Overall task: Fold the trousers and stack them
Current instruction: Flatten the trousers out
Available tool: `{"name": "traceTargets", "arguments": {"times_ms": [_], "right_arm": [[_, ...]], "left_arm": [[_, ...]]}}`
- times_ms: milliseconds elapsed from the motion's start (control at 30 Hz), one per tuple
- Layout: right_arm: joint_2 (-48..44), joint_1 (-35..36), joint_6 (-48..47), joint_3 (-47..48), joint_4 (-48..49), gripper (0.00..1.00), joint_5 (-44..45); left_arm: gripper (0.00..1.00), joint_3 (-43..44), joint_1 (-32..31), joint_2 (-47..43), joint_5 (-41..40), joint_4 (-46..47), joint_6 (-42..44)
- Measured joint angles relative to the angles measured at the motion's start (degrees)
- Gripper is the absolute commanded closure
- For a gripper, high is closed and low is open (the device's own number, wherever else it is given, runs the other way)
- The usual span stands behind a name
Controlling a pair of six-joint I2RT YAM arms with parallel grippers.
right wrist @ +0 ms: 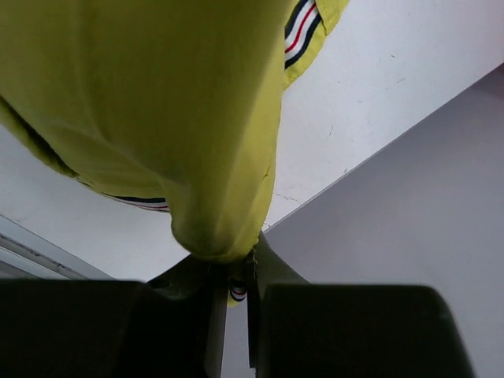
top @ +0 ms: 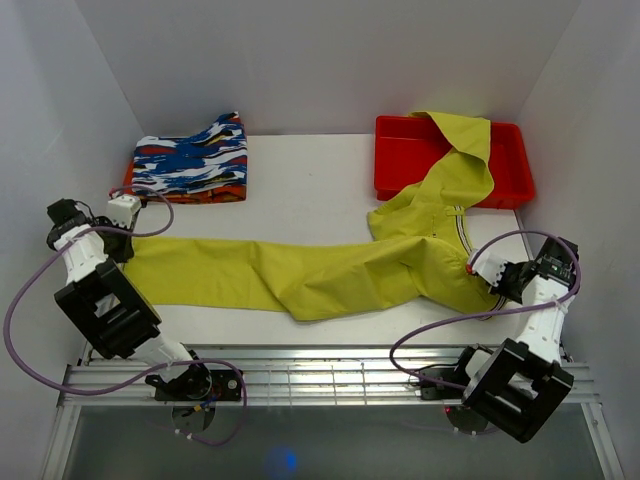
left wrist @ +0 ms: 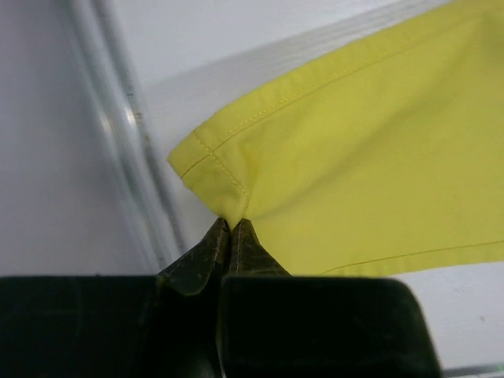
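Chartreuse trousers (top: 330, 270) held at both ends, one leg draped into the red tray (top: 400, 165)
They span mid-frame; left gripper (left wrist: 230, 230) clenched on a hem corner, right gripper (right wrist: 240, 264) on a bunched fold by the striped waist. The corner may slip (thin bite), or the upper-right leg may snag the tray rim on a pull.

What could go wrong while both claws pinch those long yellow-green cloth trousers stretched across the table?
The left gripper pinches only the hem corner of the long yellow-green cloth trousers, so a tug might pull it free. One leg trails into the red plastic tray; lifting could snag it or drag the tray along. The right gripper holds bunched cloth, so the fold may come out crooked.
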Motion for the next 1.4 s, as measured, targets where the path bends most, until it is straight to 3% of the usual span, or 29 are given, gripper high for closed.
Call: {"name": "traceTargets", "arguments": {"times_ms": [33,67,167,367,533,633,767,933,1067,1167,1200,1233,1400], "right_arm": [[1.20,-0.35,-1.42,0.61,-0.24,0.92,-0.13],[2.58,-0.61,-2.91,1.62,-0.87,0.92,-0.33],[5.75,-1.16,-6.99,5.49,-3.08,0.92,-1.03],[6.69,-1.16,-14.10,8.07,-4.46,0.92,-1.42],[6.62,-1.16,-16.35,8.07,-3.91,0.92,-1.42],[6.95,-1.16,-16.94,8.20,-3.76,0.92,-1.07],[9.03,-1.27,-17.22,9.90,-3.80,0.92,-0.39],[10.36,-1.46,-17.25,13.14,-3.76,0.92,0.13],[10.36,-1.49,-17.25,13.64,-3.78,0.92,0.09],[10.29,-1.49,-17.16,14.51,-4.04,0.92,-0.81],[10.29,-1.49,-16.90,15.45,-4.31,0.92,-1.55],[10.23,-1.49,-16.31,16.61,-4.39,0.92,-2.43],[10.25,-0.44,-7.85,27.17,-3.54,0.92,-7.50]], "left_arm": [[0.79,-0.02,0.00,0.26,1.51,-1.86,2.54],[0.60,-0.15,-0.09,0.55,2.91,-3.98,5.05],[0.34,-0.33,-0.13,0.92,6.34,-9.38,10.62],[0.28,4.90,-3.17,2.14,10.91,-17.44,16.76],[0.28,7.28,-13.35,5.38,9.86,-14.71,17.68],[0.28,9.31,-17.51,11.17,8.39,-13.05,18.05],[0.29,14.03,-18.49,21.11,5.29,-11.23,19.54],[0.32,15.32,-18.18,25.81,1.25,-9.35,23.74],[0.50,12.04,-17.99,23.76,-0.22,-7.67,26.51],[0.75,8.66,-17.90,21.46,-0.52,-6.38,27.65],[0.95,7.72,-17.84,20.85,-0.55,-5.88,27.80],[1.00,6.93,-17.70,20.28,-0.46,-5.55,27.30],[1.00,5.99,-16.09,19.43,1.68,-4.39,23.37]]}}
